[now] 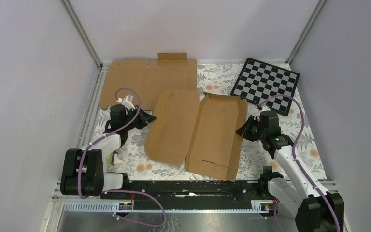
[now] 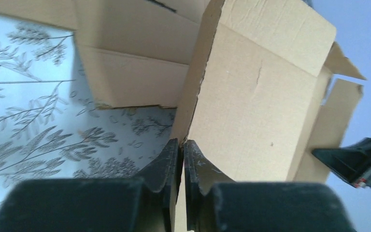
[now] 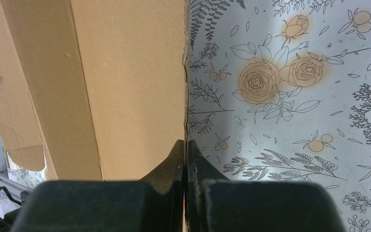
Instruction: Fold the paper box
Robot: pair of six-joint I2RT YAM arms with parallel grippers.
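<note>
The paper box [image 1: 216, 136] is a brown cardboard die-cut sheet lying partly folded in the middle of the floral mat, with its left panel [image 1: 173, 126] angled against the right one. My left gripper [image 1: 147, 119] is shut on the box's left edge; the left wrist view shows its jaws [image 2: 182, 147] pinching the thin cardboard edge [image 2: 251, 106]. My right gripper [image 1: 244, 129] is shut on the box's right edge; the right wrist view shows its jaws [image 3: 186, 147] clamped on the cardboard [image 3: 130, 87].
A second flat brown cardboard sheet [image 1: 145, 79] lies at the back left. The black-and-white checkerboard [image 1: 265, 85] lies at the back right. Enclosure walls stand on the left, the back and the right. The floral mat [image 1: 299, 145] is bare beside the right arm.
</note>
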